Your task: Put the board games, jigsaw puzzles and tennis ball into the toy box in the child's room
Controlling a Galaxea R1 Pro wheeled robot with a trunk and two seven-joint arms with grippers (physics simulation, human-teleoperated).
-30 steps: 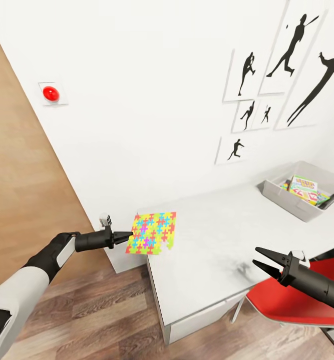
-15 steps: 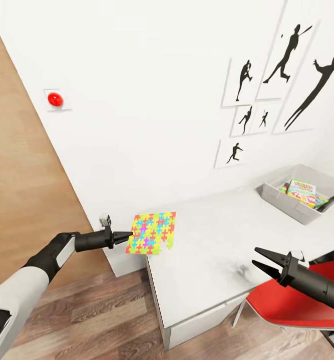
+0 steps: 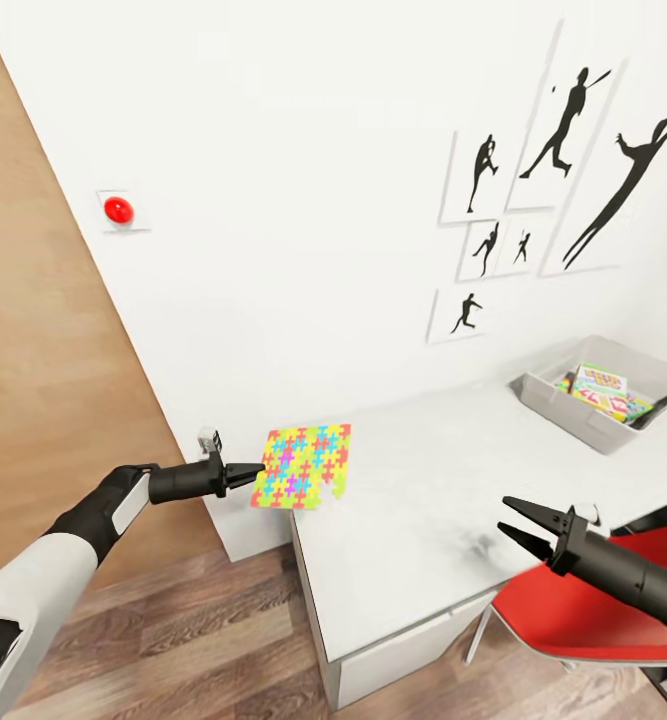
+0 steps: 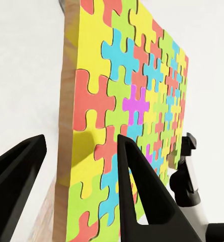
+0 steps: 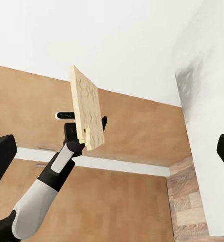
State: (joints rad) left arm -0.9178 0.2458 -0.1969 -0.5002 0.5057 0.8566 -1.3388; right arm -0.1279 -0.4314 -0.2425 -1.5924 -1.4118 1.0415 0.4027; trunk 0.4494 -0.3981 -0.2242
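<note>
Here the jigsaw puzzle (image 3: 303, 466) sits pinched in the left gripper (image 3: 256, 470)

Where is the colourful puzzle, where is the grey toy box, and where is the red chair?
puzzle (image 3: 302, 466), head view, middle of its patterned face.
toy box (image 3: 563, 409), head view, its near grey wall.
chair (image 3: 573, 615), head view, its red seat.

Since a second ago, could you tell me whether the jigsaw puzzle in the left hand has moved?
Yes. The jigsaw puzzle moved along with the robot, held by the left hand.
</note>
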